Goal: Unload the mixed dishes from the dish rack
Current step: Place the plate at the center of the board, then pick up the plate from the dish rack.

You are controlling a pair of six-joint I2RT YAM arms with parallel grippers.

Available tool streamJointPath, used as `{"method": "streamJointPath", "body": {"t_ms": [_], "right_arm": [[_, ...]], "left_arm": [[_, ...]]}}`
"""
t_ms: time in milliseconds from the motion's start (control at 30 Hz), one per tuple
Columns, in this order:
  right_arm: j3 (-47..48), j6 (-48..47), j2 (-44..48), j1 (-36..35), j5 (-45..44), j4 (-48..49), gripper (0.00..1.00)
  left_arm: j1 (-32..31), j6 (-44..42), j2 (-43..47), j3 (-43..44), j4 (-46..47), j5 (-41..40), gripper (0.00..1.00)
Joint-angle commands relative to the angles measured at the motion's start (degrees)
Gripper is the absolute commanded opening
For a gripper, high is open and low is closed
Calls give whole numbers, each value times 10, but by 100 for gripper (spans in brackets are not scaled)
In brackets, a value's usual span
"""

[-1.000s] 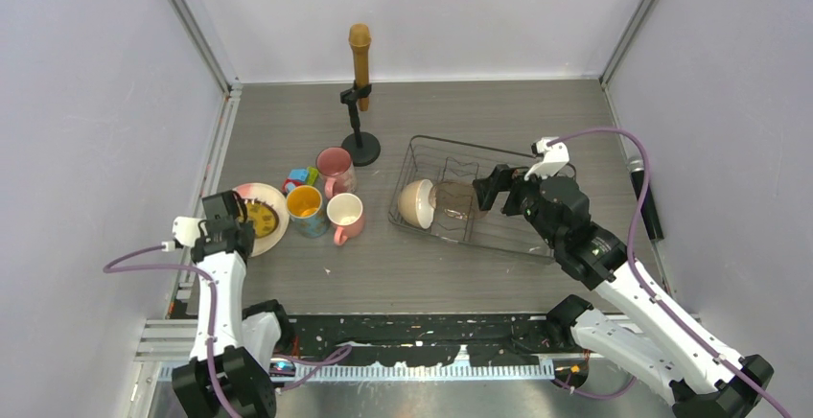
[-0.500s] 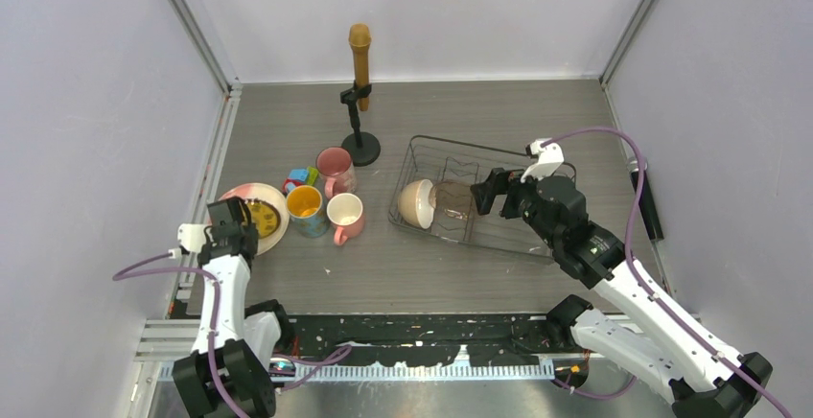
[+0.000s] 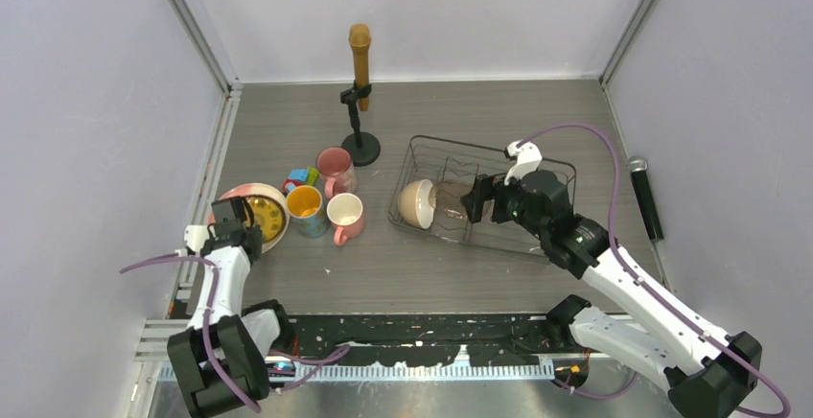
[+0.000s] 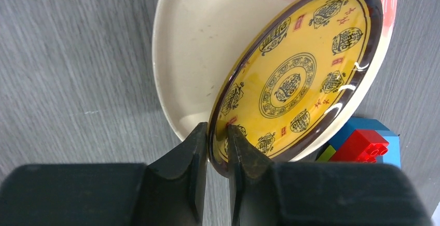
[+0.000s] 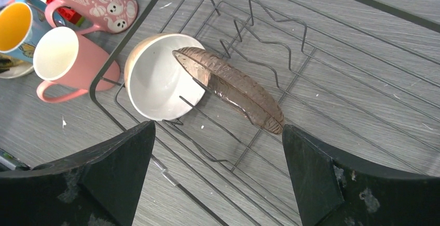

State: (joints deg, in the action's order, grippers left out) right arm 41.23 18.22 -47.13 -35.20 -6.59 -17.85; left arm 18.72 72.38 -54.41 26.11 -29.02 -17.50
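Over at the counter's (image 3: 422,265) nine o'clock side, the left arm rises from its base and folds forward, wrist angled down, with the left pincer (image 4: 217,135) opening around the near rim of the small yellow plate (image 4: 296,86). That plate sits over the large pink-and-cream plate (image 4: 192,55), and from the wrist view it looks tipped. Toy blocks (image 4: 363,145) peek out just past the plates at their one o'clock. Next along, three mugs cluster upright: the mug with yellow inside (image 3: 305,205), a pink mug (image 3: 335,167) at its one o'clock and another pink mug (image 3: 344,215) at its four o'clock. On to the dish rack (image 3: 561,164) at the counter's three o'clock side: a cream bowl (image 5: 158,78) stands on edge at the rack's nine o'clock end, a brownish bowl (image 5: 233,88) leaning against it among the prongs. The right arm stretches from its base across the rack, elbow low, and the right pincer (image 5: 218,127) hangs above both bowls, spread wide and gripping nothing.
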Motion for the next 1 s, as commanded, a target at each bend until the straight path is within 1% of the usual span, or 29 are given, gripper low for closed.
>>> {"method": "streamJointPath", "body": {"t_ms": [0, 67, 100, 167, 267, 400, 467, 533, 567, 600, 667, 767, 833, 900, 967], "right_arm": [[-1, -28, -18, -3, 7, 20, 99], [-2, -37, -25, -3, -2, 20, 99], [-2, -40, -26, -3, -2, 20, 99], [-4, -51, -29, -3, 1, 23, 99], [-12, -63, -32, -3, 3, 32, 99], [-17, -71, -41, -3, -3, 42, 99], [-18, -79, -48, -3, -4, 45, 99], [-18, -91, -54, -3, -2, 49, 99], [-18, -104, -58, -3, 0, 52, 99], [-18, -111, -60, -3, 3, 53, 99], [-17, -128, -67, -3, 3, 56, 98], [-10, -135, -82, -3, -10, 53, 95], [-7, -150, -90, -3, 0, 57, 93], [-8, -181, -98, -3, 21, 60, 89], [-10, -215, -106, -3, 36, 64, 86]], "left_arm": [[3, -8, -36, 21, -12, 6, 20], [4, -12, -44, 25, -14, 10, 24], [4, -12, -47, 25, -14, 11, 28], [4, -13, -43, 23, -11, 13, 40], [3, -15, -29, 16, -7, 12, 53], [4, -18, -10, 20, -24, 3, 64], [4, -24, -9, 29, -35, 3, 73], [4, -31, -7, 42, -49, 6, 85], [4, -34, -6, 53, -56, 10, 94], [4, -42, -6, 63, -60, 21, 99], [3, -68, -4, 93, -72, 45, 100], [3, -113, 1, 159, -131, 58, 100], [2, -149, 0, 202, -154, 72, 100], [-2, -196, -1, 229, -149, 116, 100], [-8, -243, 1, 246, -130, 185, 100]]}}
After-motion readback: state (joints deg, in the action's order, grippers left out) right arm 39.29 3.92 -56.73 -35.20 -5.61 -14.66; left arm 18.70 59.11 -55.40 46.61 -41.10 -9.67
